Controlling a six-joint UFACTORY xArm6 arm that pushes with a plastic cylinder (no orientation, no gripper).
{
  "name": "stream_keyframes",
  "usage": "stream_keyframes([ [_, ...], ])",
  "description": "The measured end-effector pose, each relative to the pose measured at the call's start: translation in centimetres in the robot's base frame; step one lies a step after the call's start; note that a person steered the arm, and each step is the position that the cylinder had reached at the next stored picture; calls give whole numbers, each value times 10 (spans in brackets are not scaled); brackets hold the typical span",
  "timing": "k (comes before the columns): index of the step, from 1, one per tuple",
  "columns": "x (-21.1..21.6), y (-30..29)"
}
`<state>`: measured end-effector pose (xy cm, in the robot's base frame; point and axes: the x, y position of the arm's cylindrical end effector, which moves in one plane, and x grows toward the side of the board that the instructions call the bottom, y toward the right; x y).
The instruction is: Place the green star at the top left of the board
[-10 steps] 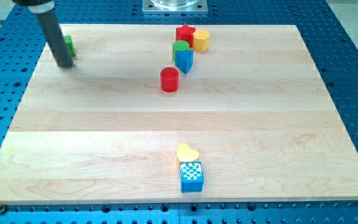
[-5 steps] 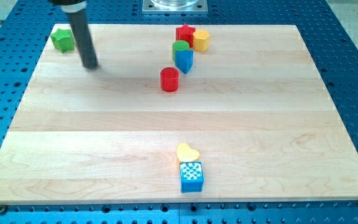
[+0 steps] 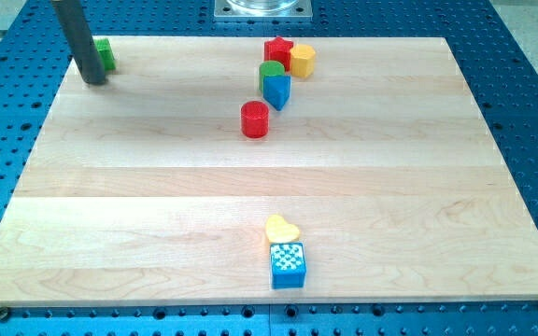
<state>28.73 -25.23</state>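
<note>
At top left, my tip (image 3: 93, 80) back beside green star (image 3: 106, 54), now half hidden; no hand visible.

Wooden board (image 3: 157, 187), pale, lies on a blue perforated table (image 3: 530, 112). On the board: green star (image 3: 106, 54) at top left corner, partly hidden by the rod; my tip (image 3: 93, 80) rests just beside it. Near top centre, a tight cluster: red block (image 3: 277, 49), yellow block (image 3: 303, 61), green cylinder (image 3: 271, 71), blue block (image 3: 276, 91). Red cylinder (image 3: 255, 119) stands apart below. Near bottom edge: yellow heart (image 3: 281, 229) touching blue cube (image 3: 288, 264).
</note>
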Motion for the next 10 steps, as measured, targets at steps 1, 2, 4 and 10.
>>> stream_keyframes([
  [1,0,-12],
  [2,2,-53],
  [4,-56,-18],
  [10,-64,12],
])
